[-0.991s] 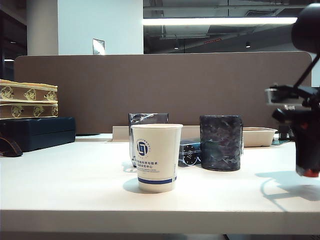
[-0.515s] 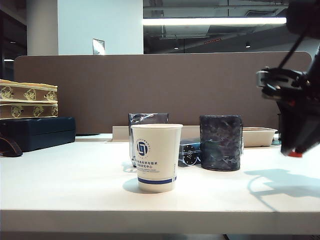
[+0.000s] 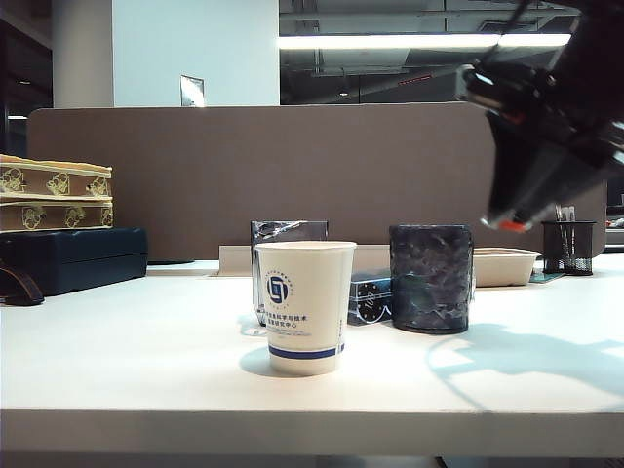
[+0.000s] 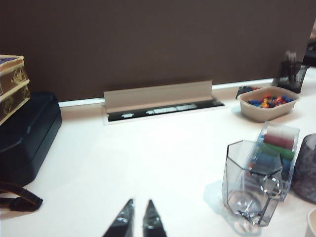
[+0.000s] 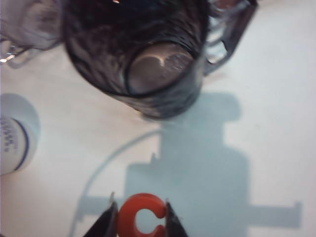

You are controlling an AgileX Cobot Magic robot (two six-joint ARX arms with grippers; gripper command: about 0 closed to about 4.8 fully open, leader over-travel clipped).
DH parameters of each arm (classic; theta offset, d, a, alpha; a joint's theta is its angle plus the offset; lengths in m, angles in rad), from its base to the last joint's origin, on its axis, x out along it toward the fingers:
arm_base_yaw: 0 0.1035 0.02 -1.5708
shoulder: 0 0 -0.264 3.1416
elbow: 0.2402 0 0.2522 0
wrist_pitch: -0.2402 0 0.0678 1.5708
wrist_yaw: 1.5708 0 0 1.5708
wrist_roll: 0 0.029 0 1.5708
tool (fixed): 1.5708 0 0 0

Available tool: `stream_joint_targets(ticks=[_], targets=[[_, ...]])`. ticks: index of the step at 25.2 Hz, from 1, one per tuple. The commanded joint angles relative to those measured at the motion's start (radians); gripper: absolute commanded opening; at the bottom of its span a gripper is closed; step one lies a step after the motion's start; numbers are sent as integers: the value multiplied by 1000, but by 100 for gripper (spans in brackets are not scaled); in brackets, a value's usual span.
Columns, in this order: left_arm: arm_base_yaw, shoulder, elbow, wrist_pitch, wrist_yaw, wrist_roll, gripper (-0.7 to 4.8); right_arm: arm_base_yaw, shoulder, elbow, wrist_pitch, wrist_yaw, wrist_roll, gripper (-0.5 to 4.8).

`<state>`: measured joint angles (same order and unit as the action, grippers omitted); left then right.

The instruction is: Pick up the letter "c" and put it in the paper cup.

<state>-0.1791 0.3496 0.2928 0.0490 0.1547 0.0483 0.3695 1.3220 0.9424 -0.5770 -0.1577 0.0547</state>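
Nearest to us on the white table (image 3: 127, 370) stands the paper cup (image 3: 304, 306), upright, its round blue logo and blue band facing the exterior camera; in the right wrist view we see only a part of it (image 5: 15, 133) at the picture's edge. Just behind the cup and to its right sits the dark mottled holder (image 3: 431, 278), also upright, and behind the cup we make out a clear faceted container (image 4: 251, 183) with a small box of coloured items (image 4: 276, 148) touching its far side. High above the table on the right hangs the right gripper (image 3: 517, 216), tilted downward, and we see its two fingers closed on the letter "c" (image 5: 141, 215), whose red-orange edge also shows at the fingertips in the exterior view (image 3: 514, 225); the letter is in the air, right of the cup and above the mottled holder's side of the table. The left gripper (image 4: 137, 219) appears only in its own wrist view, over bare table at the left, its fingertips drawn narrow with nothing between them. Farther back lie a beige tray of small coloured pieces (image 4: 268, 102), a black mesh pen holder (image 3: 568, 247), a dark blue case (image 3: 73, 256) with patterned boxes (image 3: 54, 193) on it, and the brown partition (image 3: 322, 166).
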Motion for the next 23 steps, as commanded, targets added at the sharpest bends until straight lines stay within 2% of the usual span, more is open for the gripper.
stream_joint_targets(ticks=[1,6,15,23], targets=[[0,0,1,13,-20,13,26,27,-4,39,-25,-2,-6,116],[0,0,1,13,-20,53,26,85,-4,105,-86,-3,-5,116],[0,0,1,13,-21,53,26,204,5,158,-69,-6,31,116],[0,-1,1,13,-20,53,26,285,60,175,-19,-53,74,117]])
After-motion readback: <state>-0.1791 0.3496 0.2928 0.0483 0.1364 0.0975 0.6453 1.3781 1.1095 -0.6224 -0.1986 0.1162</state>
